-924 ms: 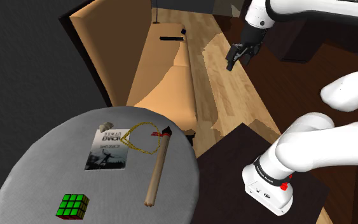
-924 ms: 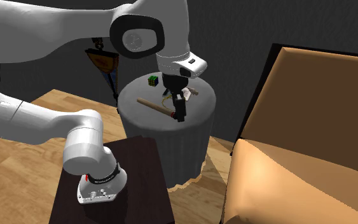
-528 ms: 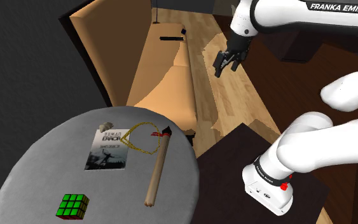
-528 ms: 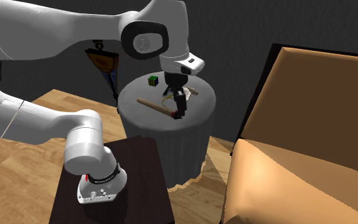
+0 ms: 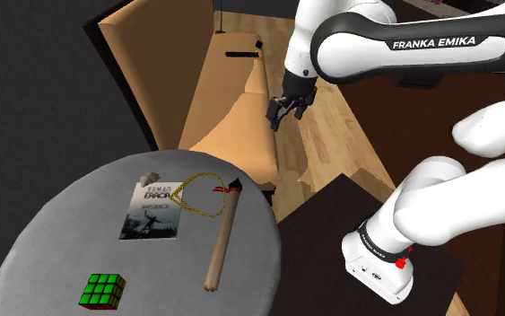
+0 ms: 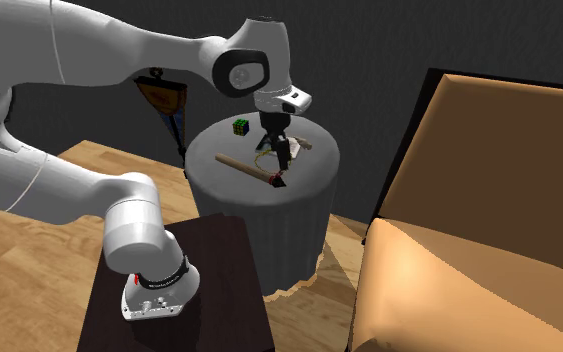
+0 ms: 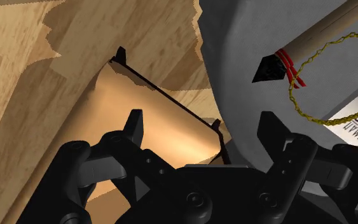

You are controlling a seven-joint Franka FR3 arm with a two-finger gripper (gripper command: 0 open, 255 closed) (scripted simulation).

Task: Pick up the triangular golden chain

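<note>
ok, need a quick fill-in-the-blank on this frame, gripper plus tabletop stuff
1. The gripper has its fingers ____, holding nothing.
2. The golden chain lies on the round grey ____.
3. The cube shows a ____ top face.
4. The brush has a ____ tip next to the chain.

Missing words: open; table; green; black.

Gripper (image 6: 281,172) hangs fingers-down high up, off the edge of round grey table (image 6: 269,225). Golden chain (image 6: 261,155) lies well away from the jaws, partly hidden. Wooden stick (image 6: 241,166) ends with its dark tip well clear of the jaws. Coloured cube (image 6: 240,127) sits beyond them, well apart.
</note>
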